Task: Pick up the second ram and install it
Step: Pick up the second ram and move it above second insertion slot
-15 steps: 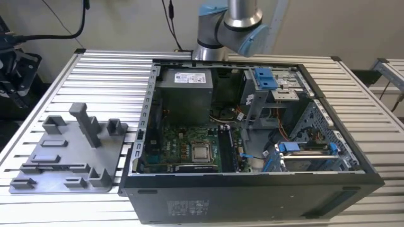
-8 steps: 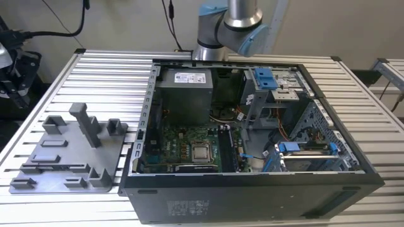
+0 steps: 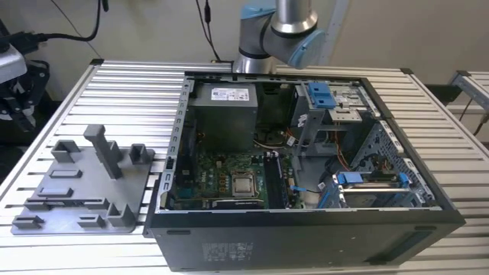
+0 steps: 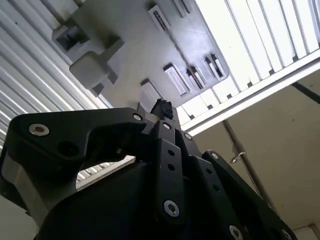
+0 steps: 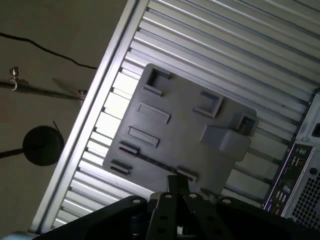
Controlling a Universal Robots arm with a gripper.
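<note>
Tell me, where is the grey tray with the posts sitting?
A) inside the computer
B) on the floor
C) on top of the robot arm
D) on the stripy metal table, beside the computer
D: the grey tray rests on the slatted metal table, at the exterior view's left of the open computer case, not in it.

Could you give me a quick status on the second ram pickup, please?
Gripper poised above the grey tray. Hold on the second ram: cannot tell. Open computer case beside the tray, nothing between seen.
</note>
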